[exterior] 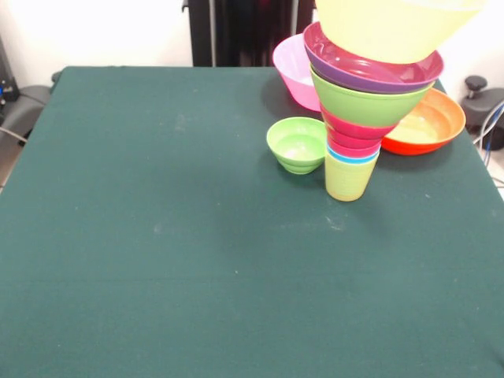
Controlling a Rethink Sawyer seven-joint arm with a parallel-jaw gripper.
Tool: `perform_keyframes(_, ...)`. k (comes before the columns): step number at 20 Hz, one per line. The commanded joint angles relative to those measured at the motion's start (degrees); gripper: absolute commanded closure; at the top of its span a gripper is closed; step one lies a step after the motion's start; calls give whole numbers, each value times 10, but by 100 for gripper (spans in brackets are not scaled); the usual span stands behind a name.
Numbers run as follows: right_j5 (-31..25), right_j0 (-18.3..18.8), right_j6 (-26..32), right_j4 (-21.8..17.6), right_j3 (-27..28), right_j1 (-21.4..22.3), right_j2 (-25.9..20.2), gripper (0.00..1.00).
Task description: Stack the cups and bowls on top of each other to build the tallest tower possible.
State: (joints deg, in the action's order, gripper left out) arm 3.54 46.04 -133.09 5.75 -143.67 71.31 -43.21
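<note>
The tower stands right of centre on the green table [157, 236]. A yellow-green cup [350, 178] is at its base. Above it show a blue cup rim [352, 157], then red and pink layers [358, 132], a lime green bowl [367, 104] and a purple bowl [370, 69]. A big pale yellow bowl [398, 27] is held just above it, cut off by the picture's upper edge. A small green bowl [298, 145] sits upright just left of the tower, close to the base cup. No gripper or arm shows.
A big pink bowl [291, 69] stands behind the tower to the left. A big orange bowl [431, 122] rests behind it on the right, near the table's right edge. Cables and dark gear [482, 98] lie off the table at far right.
</note>
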Motion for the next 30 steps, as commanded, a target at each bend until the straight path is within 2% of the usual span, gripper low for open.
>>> perform_keyframes(1, 32, 2, -138, -7, -29, -31, -36, 100)
perform_keyframes(8, 32, 17, -143, -8, -37, -34, -56, 100)
perform_keyframes(18, 34, 19, -134, -9, -47, -32, -57, 100)
perform_keyframes(30, 54, 4, -114, -16, -47, -45, -26, 100)
